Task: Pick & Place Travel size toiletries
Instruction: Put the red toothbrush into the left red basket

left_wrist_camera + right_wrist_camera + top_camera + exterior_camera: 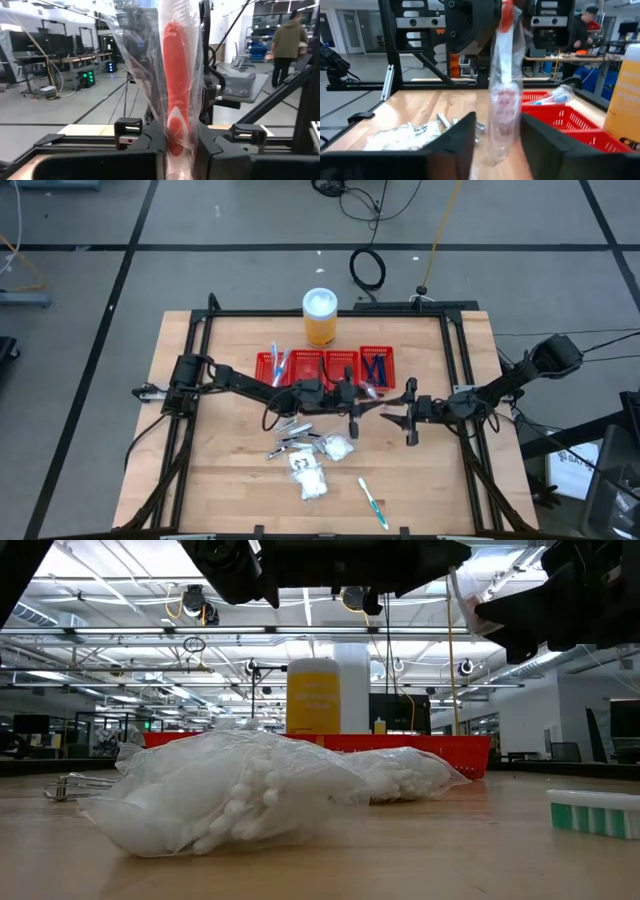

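My left gripper (pixel 351 412) is over the table's middle, shut on a red and white stick in clear wrap (pixel 175 75). The stick reaches out level toward my right gripper (pixel 410 422). That gripper is open, and its fingers (pixel 462 137) stand on either side of the stick's white brush end (pixel 504 107). On the table nearer the front lie white crinkly packets (pixel 312 477), silvery tubes (pixel 295 442) and a green-and-white stick (pixel 373 503). The red tray (pixel 325 366) holds sticks (pixel 279 360) and dark blue razors (pixel 375 367). My left gripper pinches the wrapped stick between its two fingers at the red handle end (pixel 175 137), coming level from the table's left. The stick is lifted clear of the table and runs on past the fingertips, along the fingers, toward the table's right.
An orange jar with a white lid (pixel 320 315) stands behind the tray at the far edge. A black frame rail (pixel 330 313) borders the tabletop. In the low view a packet (pixel 230 790) lies close in front. People (pixel 287 37) move in the room beyond.
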You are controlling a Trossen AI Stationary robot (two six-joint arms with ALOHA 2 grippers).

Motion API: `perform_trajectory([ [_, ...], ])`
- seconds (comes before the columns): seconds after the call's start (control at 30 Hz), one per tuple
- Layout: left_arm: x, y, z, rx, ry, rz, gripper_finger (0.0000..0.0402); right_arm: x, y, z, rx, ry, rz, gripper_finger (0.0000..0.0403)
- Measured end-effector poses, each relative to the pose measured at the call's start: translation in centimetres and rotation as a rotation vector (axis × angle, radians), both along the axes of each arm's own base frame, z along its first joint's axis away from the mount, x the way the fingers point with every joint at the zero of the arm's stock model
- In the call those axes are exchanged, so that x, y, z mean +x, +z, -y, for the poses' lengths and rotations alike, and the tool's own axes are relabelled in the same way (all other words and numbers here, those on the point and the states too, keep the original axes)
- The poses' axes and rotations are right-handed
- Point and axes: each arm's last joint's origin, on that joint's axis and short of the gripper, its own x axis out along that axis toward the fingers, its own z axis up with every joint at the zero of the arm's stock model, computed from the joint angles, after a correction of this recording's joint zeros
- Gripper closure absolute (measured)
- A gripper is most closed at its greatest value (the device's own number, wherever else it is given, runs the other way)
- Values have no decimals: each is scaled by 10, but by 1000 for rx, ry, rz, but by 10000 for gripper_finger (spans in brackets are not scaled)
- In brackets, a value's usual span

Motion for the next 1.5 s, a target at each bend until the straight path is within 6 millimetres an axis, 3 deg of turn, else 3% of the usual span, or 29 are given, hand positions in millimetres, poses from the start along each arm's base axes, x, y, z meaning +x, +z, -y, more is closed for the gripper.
perform_trajectory([
  [0.17,-6,11,-2,3,86,-56,376,0,-1,0,28,2,-6,178],
  [0.3,-19,24,-3,22,269,-198,371,0,-1,0,37,3,-7,131],
  [0.53,-63,41,-11,3,591,-432,375,0,-2,0,34,3,-13,104],
  [0.7,-104,25,-25,-81,746,-483,375,0,-2,0,33,2,-17,114],
  [0.87,-151,7,-45,-273,841,-482,375,0,-2,0,30,2,-22,121],
  [1.07,-198,-25,-61,-453,979,-537,375,0,-2,0,30,2,-23,120],
  [1.2,-207,-41,-69,-552,988,-590,375,0,-2,0,30,0,-22,124],
  [1.5,-204,-45,-77,-759,883,-647,365,0,-4,1,28,-4,-33,126],
])
